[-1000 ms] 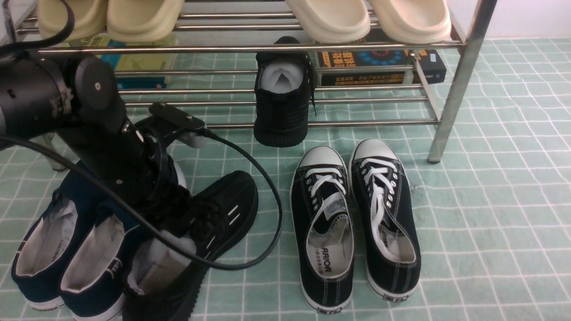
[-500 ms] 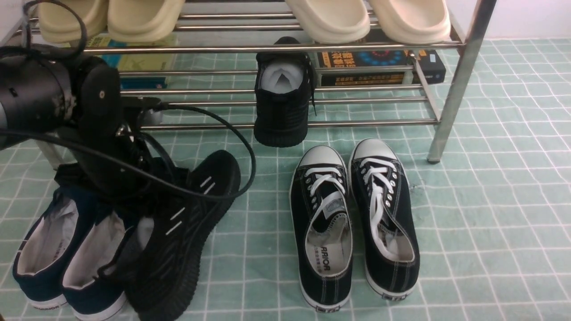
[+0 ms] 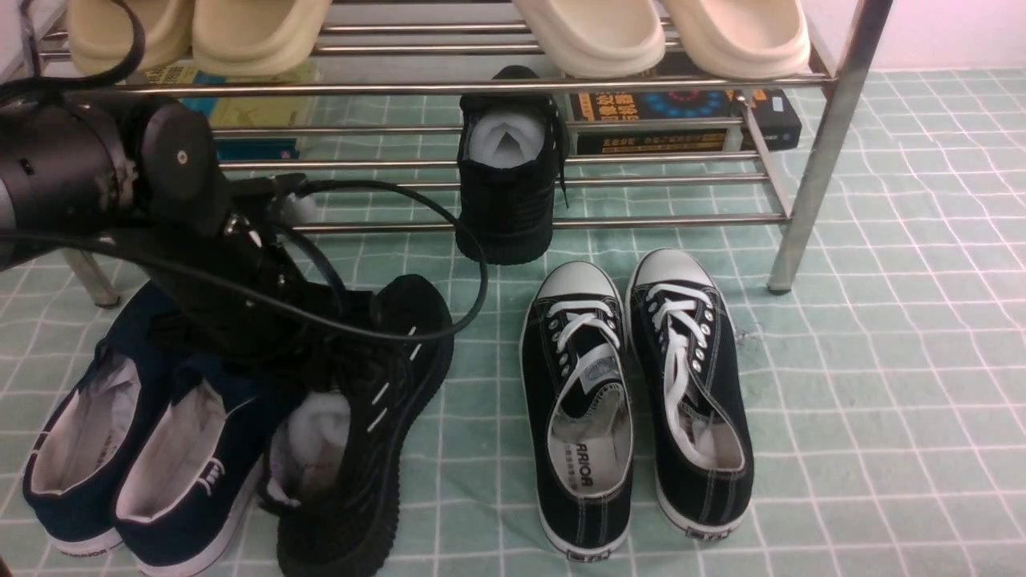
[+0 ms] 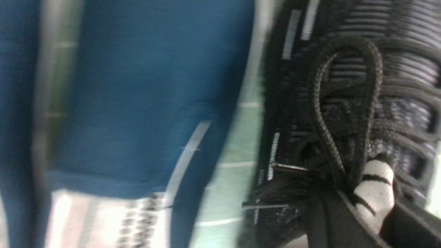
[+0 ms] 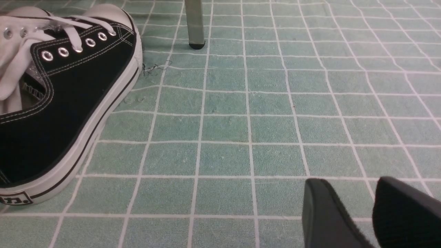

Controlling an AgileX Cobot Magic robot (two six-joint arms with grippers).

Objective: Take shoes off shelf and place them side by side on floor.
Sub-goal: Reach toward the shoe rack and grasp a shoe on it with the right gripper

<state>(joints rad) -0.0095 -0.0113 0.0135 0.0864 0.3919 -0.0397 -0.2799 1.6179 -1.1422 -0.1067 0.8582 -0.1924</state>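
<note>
One black knit shoe (image 3: 365,433) lies on the mint tiled floor (image 3: 882,401) at the front left, leaning to one side, with white stuffing showing in its opening. My left gripper (image 4: 372,206) is shut on it at the tongue, by the laces (image 4: 344,103); in the front view my wrist hides the fingers. The other black knit shoe (image 3: 506,184) rests on the chrome shelf (image 3: 497,86), on the lower bars, heel toward me. My right gripper (image 5: 348,186) hovers open low over bare floor (image 5: 241,131), holding nothing.
Navy slip-ons (image 3: 120,449) sit pressed against the held shoe's left side. Black canvas sneakers with white laces (image 3: 633,401) stand to its right. Cream slippers (image 3: 593,32) fill the upper tier, and books (image 3: 681,120) lie behind the bars. A shelf leg (image 3: 801,224) stands at the right.
The left arm swung the floor shoe: half a second ago it lay rolled onto its side against the navy pair, and now it is turned back more upright with its opening showing.
</note>
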